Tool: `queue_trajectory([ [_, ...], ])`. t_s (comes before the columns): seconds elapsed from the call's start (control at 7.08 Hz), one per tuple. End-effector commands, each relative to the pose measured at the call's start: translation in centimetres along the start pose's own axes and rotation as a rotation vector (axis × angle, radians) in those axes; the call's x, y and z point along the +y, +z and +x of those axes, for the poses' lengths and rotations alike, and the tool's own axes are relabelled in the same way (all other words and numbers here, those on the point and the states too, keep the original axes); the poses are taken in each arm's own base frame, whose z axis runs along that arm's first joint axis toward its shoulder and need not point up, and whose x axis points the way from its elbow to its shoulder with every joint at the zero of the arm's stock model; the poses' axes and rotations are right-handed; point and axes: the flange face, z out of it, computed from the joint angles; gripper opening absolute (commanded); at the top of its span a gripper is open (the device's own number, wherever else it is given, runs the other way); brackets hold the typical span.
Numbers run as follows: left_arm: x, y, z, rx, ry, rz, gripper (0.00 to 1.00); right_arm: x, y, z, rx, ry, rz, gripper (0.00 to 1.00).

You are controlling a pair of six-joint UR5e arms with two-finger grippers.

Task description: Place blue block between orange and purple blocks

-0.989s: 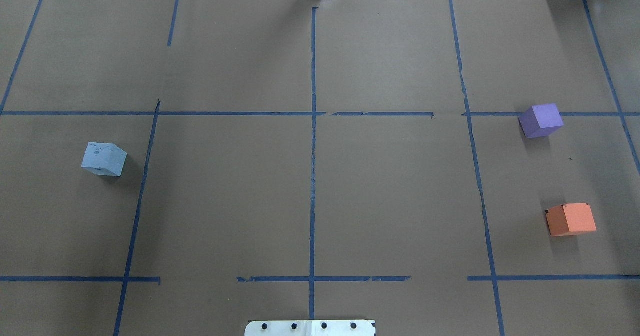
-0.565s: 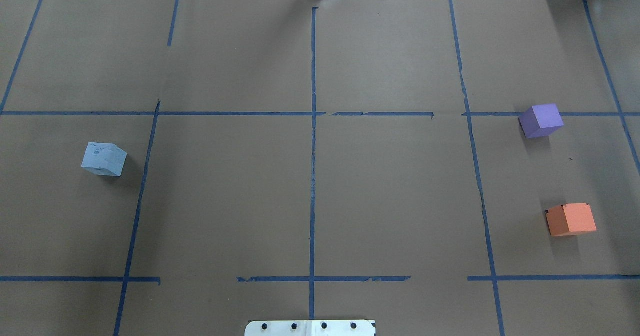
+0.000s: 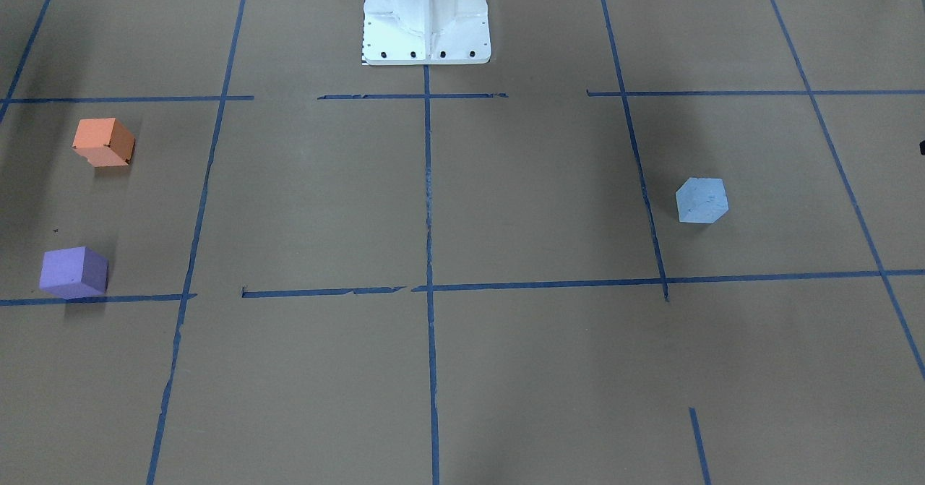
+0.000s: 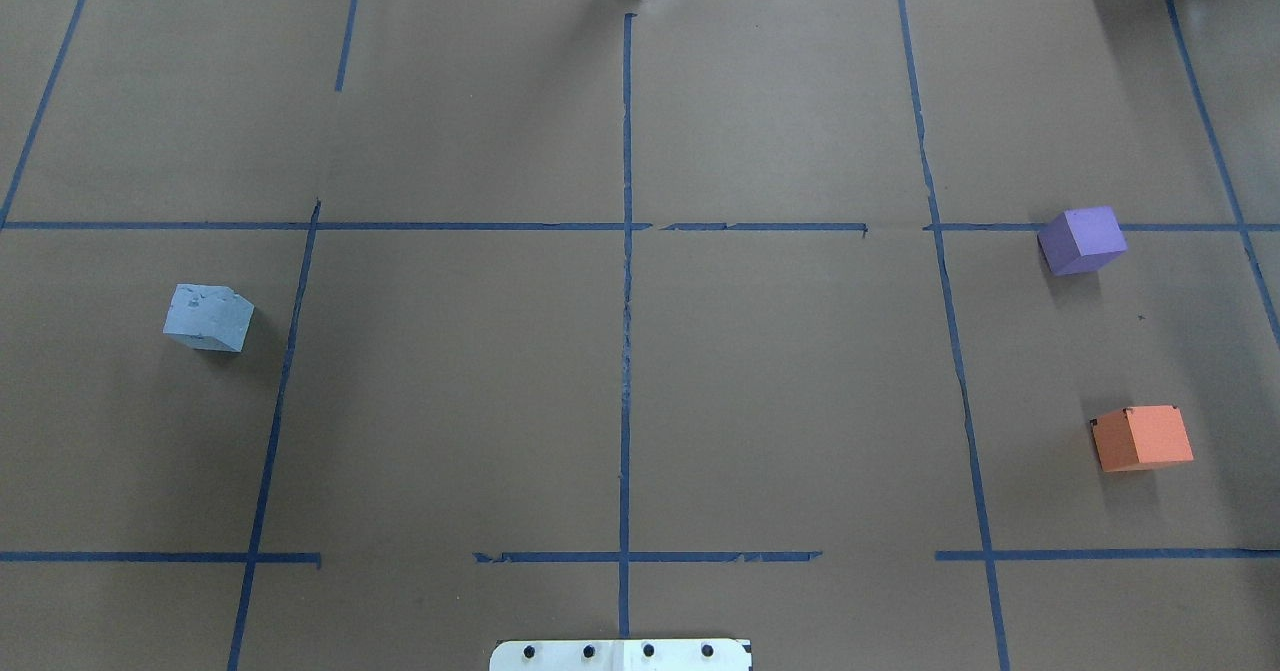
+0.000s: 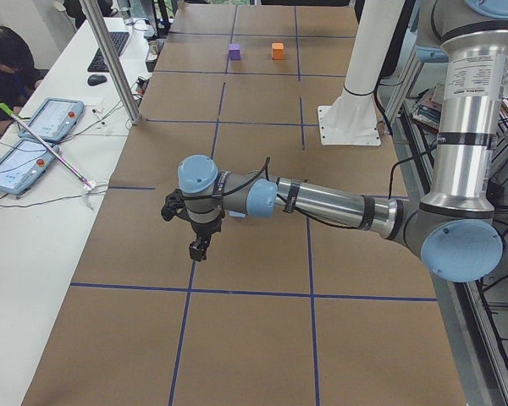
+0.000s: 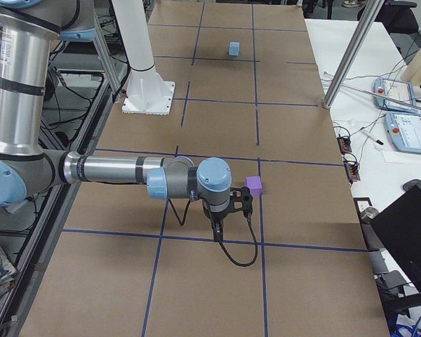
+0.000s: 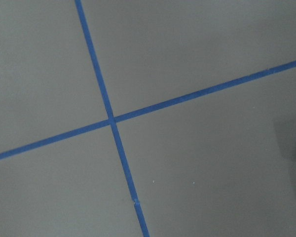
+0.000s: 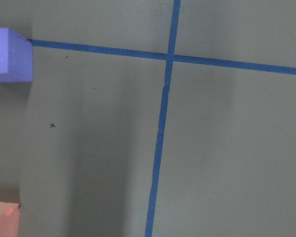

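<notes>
Nothing's moved: blue block (image 4: 208, 318) untouched off to one side of your left gripper (image 5: 199, 250), orange (image 4: 1142, 438) and purple (image 4: 1082, 240) near the right gripper (image 6: 218, 229) - pick not started - can't tell either one's opening.

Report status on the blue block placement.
Left pincer, right pincer: side views only, state unclear. Blue block ungripped, robot's left side. Bare paper between orange block and purple block.
</notes>
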Motion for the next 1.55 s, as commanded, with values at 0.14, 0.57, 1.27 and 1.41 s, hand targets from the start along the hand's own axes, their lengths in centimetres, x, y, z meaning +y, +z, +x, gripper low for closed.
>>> queue_trajectory([
  [0.14,-2.4,8.5,10.5,0.080,-0.128,-0.033,1.00,0.0,0.1,-0.1,0.000,-0.003,-0.002,1.00],
  [0.57,-3.1,12.3,18.0,0.095,-0.335,0.015,1.00,0.0,0.0,-0.1,0.000,-0.004,-0.001,1.00],
  [1.27,-2.9,18.3,25.4,0.060,-0.366,-0.022,1.00,0.0,0.1,-0.1,0.000,-0.003,-0.003,1.00],
  [1.41,-2.6,19.4,25.9,0.019,-0.354,-0.007,1.00,0.0,0.1,-0.1,0.000,-0.003,-0.003,1.00],
])
